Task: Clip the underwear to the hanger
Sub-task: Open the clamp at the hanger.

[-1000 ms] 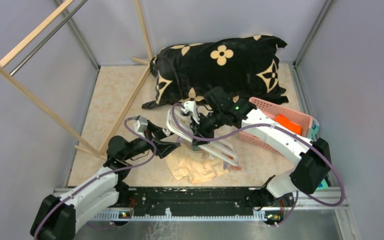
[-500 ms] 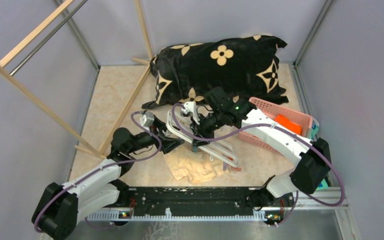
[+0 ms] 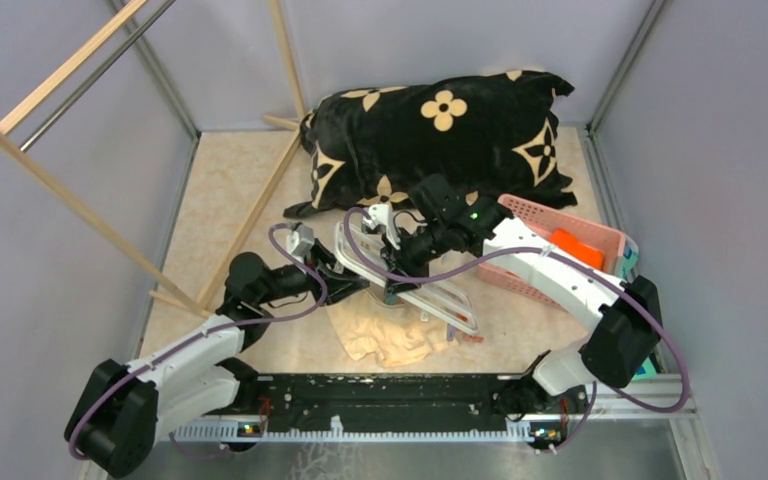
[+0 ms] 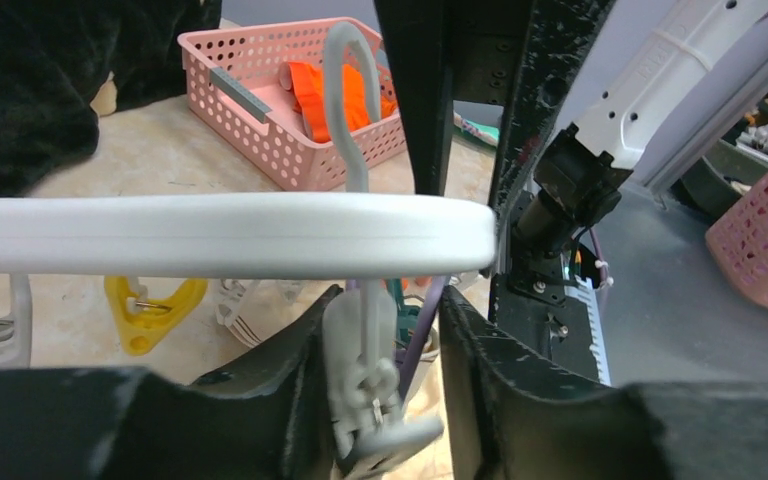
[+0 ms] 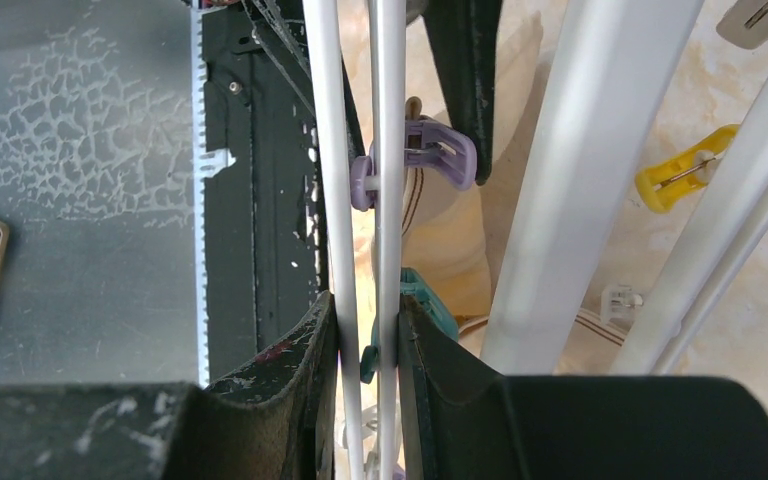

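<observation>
The left fingers (image 4: 280,385) had come in and narrowed, not yet together, around a white clip (image 4: 365,400) of the hanger (image 4: 220,235), which the right fingers (image 5: 280,400) held clamped over the underwear (image 3: 395,340) by the counter's near edge, so pinching the clip open seemed next.

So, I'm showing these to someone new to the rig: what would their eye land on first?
Probably the big black cushion with cream flowers at the far end of the table. Next, in the middle, the white hanger, gripped on its thin bars by the right gripper over the cream underwear, while the left gripper flanks a dangling white clip. The pink basket holding an orange cloth sits at the right.
</observation>
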